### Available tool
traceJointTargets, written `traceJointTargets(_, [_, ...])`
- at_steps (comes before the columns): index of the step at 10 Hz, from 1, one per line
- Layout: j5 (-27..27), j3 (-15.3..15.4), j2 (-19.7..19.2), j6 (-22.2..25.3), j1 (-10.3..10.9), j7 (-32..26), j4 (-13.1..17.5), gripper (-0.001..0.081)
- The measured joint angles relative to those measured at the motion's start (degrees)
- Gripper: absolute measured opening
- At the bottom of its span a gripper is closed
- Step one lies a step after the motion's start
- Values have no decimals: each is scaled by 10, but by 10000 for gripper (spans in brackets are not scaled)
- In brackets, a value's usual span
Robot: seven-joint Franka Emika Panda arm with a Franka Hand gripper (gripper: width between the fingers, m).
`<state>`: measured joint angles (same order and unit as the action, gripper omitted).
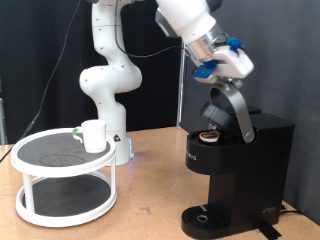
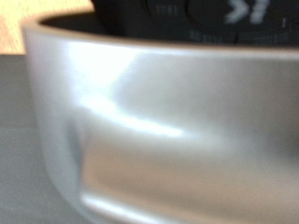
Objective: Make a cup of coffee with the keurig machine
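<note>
The black keurig machine [image 1: 235, 165] stands at the exterior view's right with its rounded lid [image 1: 228, 108] hinged up. A brown pod [image 1: 209, 136] sits in the open chamber. My gripper [image 1: 207, 72] is at the raised lid's top edge, touching or very close to it; its fingers are hard to make out. The wrist view is filled by a blurred silver band of the lid [image 2: 177, 131] with the dark button panel [image 2: 215, 14] beyond it. The white cup [image 1: 93, 135] stands on the top tier of a round shelf at the exterior view's left, far from the gripper.
The white two-tier round shelf [image 1: 60, 190] with dark mesh surfaces sits on the wooden table [image 1: 150, 215]. The arm's white base [image 1: 105, 80] stands behind it. A black curtain closes the back.
</note>
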<state>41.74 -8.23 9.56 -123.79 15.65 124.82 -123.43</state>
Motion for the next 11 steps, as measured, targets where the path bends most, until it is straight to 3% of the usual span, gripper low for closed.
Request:
traceJointTargets(8, [-18,-22,5,10,-18,-43,-22,0])
traceJointTargets(11, [-34,-25,9,0,-28,-50,-43,0])
